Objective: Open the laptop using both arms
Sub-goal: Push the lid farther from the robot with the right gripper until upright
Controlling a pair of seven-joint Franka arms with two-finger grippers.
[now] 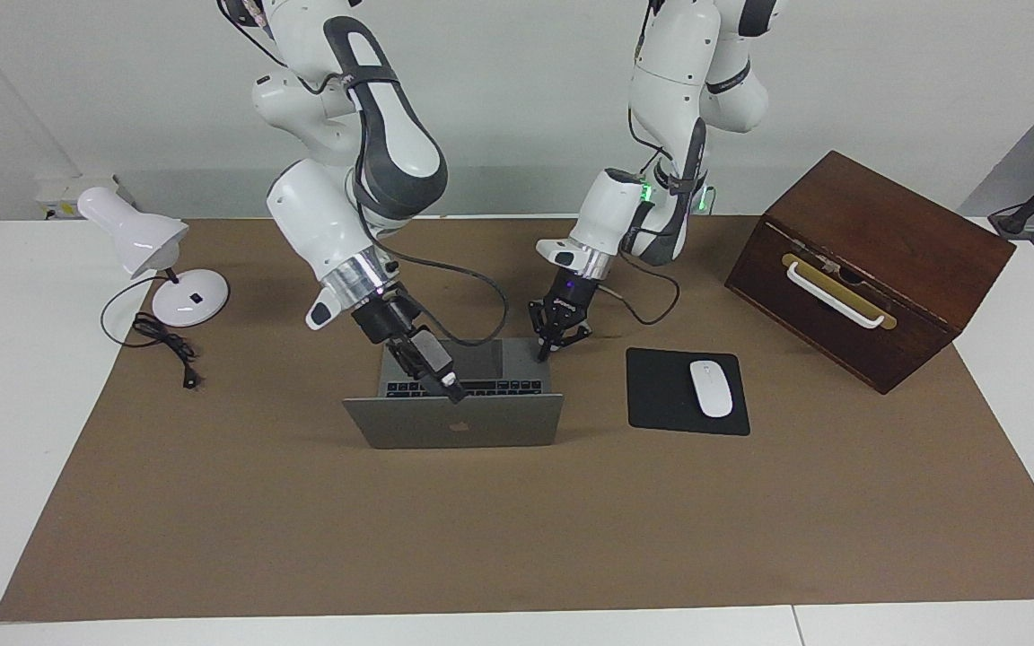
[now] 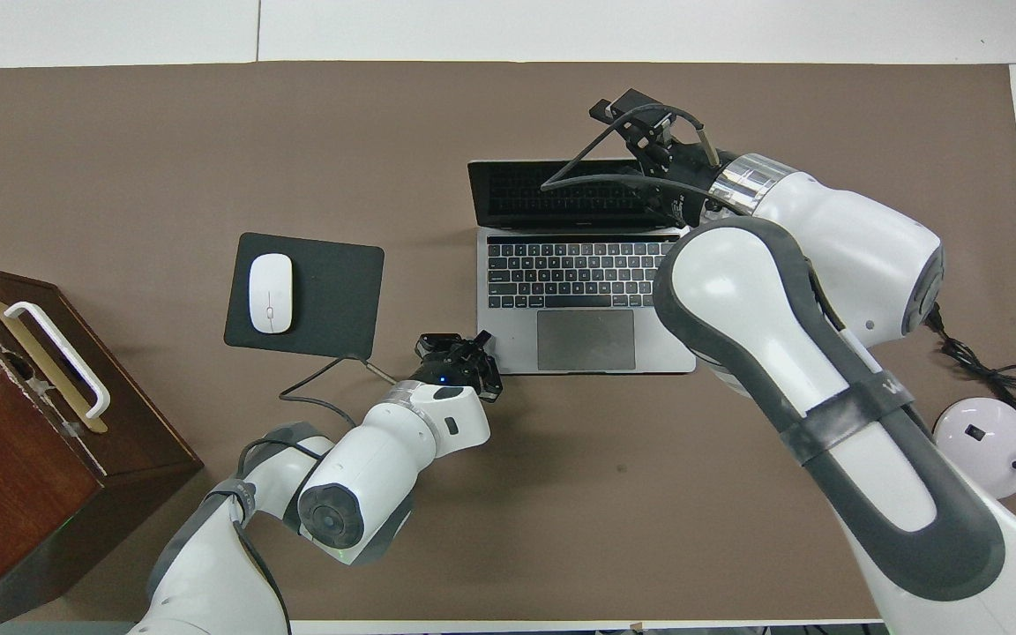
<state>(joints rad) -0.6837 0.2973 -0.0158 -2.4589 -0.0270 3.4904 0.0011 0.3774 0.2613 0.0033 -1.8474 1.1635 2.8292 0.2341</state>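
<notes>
Right gripper (image 1: 454,395): black two-finger tool at the top edge of the lid, toward the right arm's end; whether its fingers stand apart or meet cannot be told.
Laptop (image 1: 452,422): thin silver-grey aluminium notebook, mid-table on the brown mat, beside the black rectangular mouse pad (image 1: 661,395); lid tilted well past upright, black keys and grey trackpad exposed.
Left gripper (image 1: 544,354): black two-finger tool, fingertips fully together with nothing between them, set at the base corner nearest the robots, toward the left arm's end (appears to pin the base down).
Step in hand: lid push-back, judged nearly complete.
Method: follow the hinge arc with the lid edge; maintain downward pressure on the base.
Caution: over-travel may strain the hinge.
</notes>
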